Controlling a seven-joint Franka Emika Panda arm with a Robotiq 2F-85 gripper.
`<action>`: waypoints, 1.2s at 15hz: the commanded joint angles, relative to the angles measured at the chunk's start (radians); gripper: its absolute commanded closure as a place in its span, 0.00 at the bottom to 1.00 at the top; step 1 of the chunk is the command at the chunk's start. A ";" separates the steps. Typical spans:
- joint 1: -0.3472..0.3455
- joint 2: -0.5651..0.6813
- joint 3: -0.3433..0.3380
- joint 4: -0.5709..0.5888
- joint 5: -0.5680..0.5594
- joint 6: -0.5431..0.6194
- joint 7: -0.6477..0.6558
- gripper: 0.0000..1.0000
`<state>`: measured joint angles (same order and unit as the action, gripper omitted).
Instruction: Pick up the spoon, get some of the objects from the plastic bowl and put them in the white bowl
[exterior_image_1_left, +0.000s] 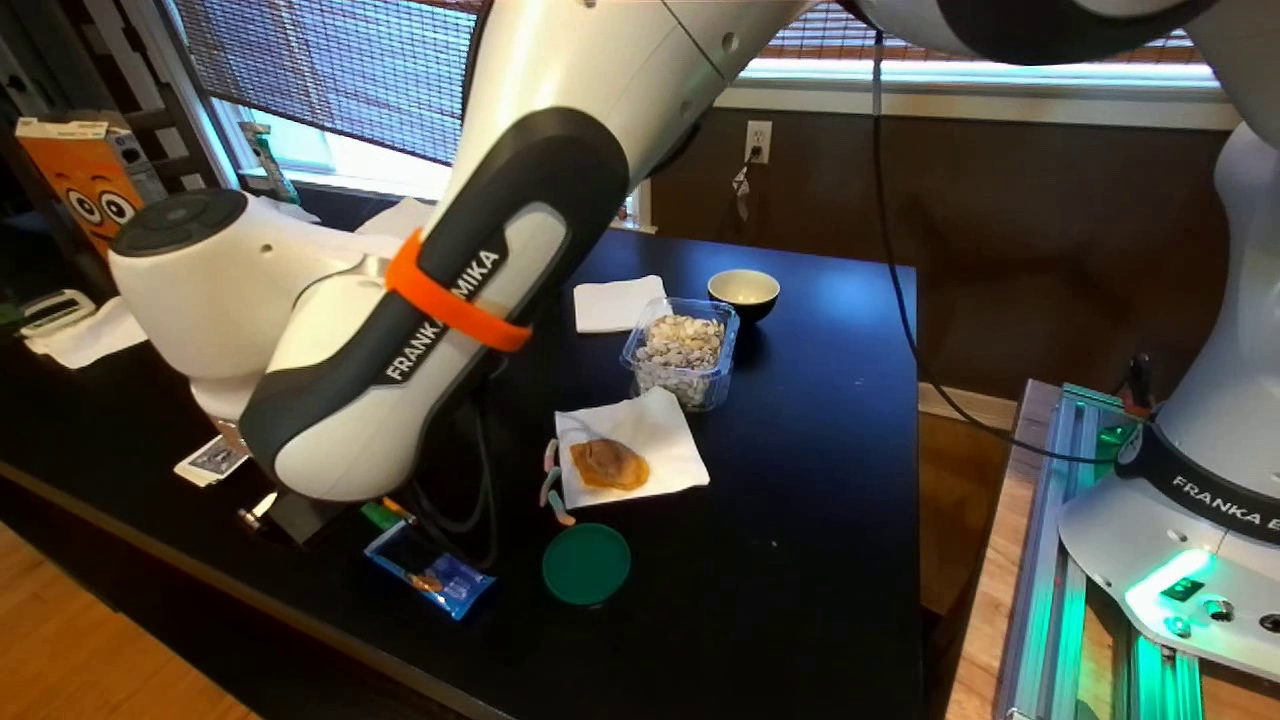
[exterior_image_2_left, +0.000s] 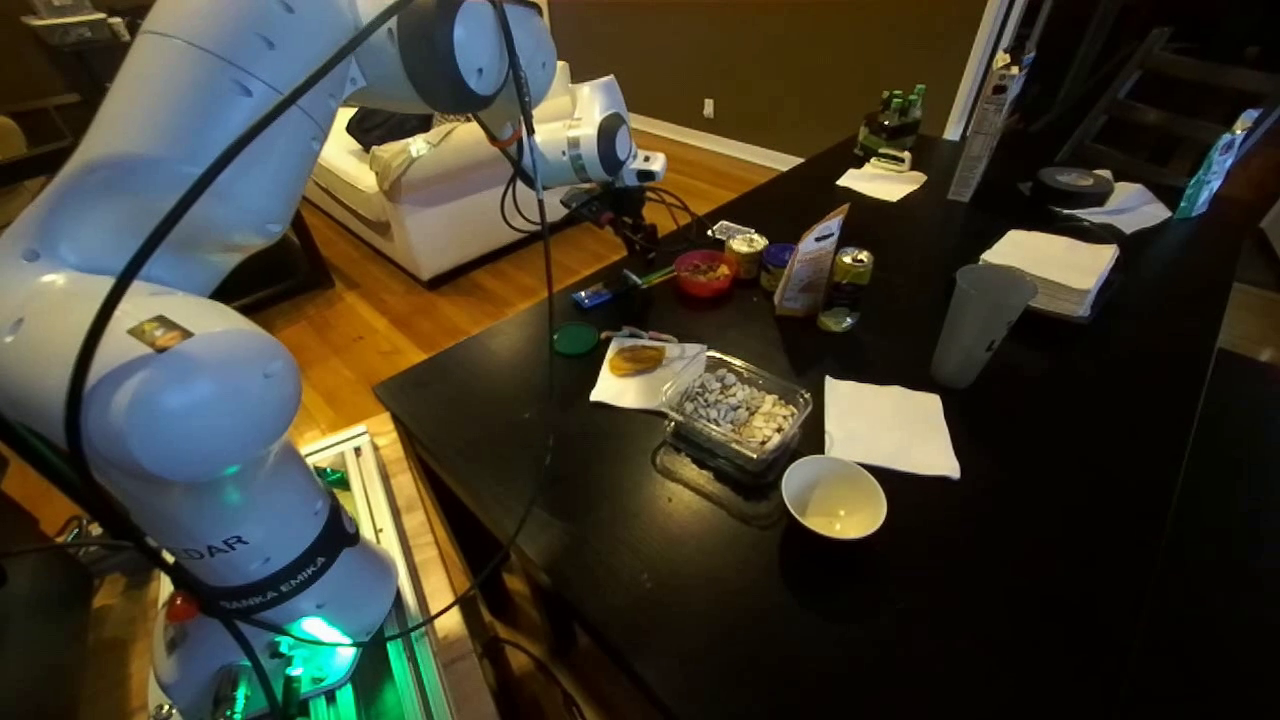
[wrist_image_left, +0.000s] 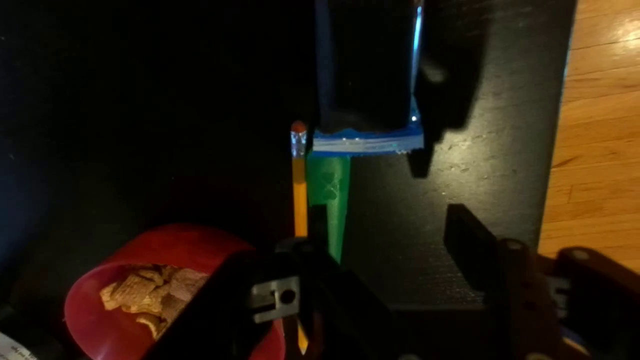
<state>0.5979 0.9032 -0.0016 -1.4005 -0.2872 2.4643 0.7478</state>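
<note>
Gripper is hovering partly open, empty, over worktop by one long edge, presumably leaving room for green handle (spoon, maybe). White bowl is sitting near opposite edge, likely awaiting filling.

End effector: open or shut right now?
Open: in the wrist view, the end effector has its fingers well apart, with dark tabletop showing between them.

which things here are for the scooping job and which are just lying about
For the job:
gripper
green strip, possibly the spoon's handle
clear plastic container or red bowl, unclear which is meant
white bowl

Seemingly just lying about:
pencil
blue packet
green disc
frosted cup
napkin stack
</note>
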 joint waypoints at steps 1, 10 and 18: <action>0.017 0.043 -0.015 0.068 0.006 0.017 -0.040 0.53; -0.010 0.080 -0.029 0.130 0.025 0.045 -0.096 0.51; -0.054 0.128 -0.014 0.150 0.062 0.105 -0.159 0.74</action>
<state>0.5600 0.9920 -0.0291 -1.2959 -0.2668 2.5497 0.6382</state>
